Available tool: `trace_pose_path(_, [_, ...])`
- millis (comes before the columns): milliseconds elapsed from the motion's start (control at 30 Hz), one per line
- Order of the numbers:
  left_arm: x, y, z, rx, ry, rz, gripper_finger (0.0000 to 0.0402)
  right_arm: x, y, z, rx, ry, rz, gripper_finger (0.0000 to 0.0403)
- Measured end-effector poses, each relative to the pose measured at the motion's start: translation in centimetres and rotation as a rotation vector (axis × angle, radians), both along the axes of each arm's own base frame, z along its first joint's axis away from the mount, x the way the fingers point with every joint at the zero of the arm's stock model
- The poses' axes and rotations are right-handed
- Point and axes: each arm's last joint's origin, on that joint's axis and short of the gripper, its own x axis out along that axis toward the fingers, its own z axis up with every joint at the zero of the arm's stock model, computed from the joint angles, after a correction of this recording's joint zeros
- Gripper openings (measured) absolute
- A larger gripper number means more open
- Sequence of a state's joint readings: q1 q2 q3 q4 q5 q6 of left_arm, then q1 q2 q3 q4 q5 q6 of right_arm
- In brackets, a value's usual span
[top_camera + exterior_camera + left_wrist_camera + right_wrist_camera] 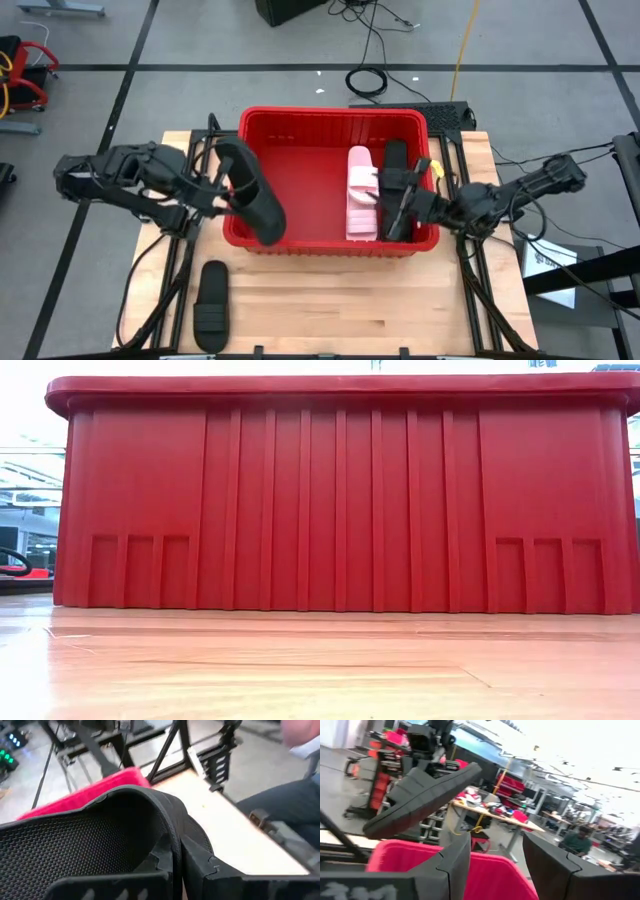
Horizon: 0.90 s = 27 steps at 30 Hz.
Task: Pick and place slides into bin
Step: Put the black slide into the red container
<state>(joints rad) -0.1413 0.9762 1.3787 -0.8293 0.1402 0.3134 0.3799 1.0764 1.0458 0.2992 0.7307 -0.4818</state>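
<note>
The red bin (330, 115) stands mid-table; its near wall fills the low view (340, 500). My left gripper (228, 195) is shut on a black slide (255, 195) above the bin's left wall; the slide also shows in the right wrist view (420, 795). My right gripper (392, 205) is open and empty over the bin's right part (495, 865). Below it, a pale pink slide (360, 190) and a black slide (396, 158) lie on the bin floor. Another black slide (211, 305) lies flat on the table near the front left. My left gripper pinches the black slide's side edge (172, 845) between its two fingers (205, 870), about mid-length. It comes roughly level from the table's left, with the fingers across the slide. The slide is lifted clear and tilted, its near end (270, 232) over the bin's near left corner.
The bin's near wall blocks the low view of everything behind it. Bare wooden table (350, 310) lies in front of the bin. Dark frame rails (180, 260) run along the table's sides. A seated person (577, 842) shows far off in the room.
</note>
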Motion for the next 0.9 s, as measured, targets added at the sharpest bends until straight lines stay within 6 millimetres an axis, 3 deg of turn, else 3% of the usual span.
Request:
trace_pose_path(500, [4.7, 5.8, 0.9, 0.053, 0.15, 0.097, 0.001, -1.5, -4.8, 0.2, 0.013, 0.072, -0.184, 0.0171])
trace_pose_path(733, [5.9, 9.3, 0.8, -0.032, 0.198, 0.126, 0.0015, -2.1, -6.2, -0.1, 0.07, 0.098, -0.085, 0.0171])
trace_pose_path(900, [6.9, 11.6, 0.0, -0.09, 0.225, 0.1, 0.0029, -2.2, -7.4, -0.5, 0.088, 0.135, -0.116, 0.0171])
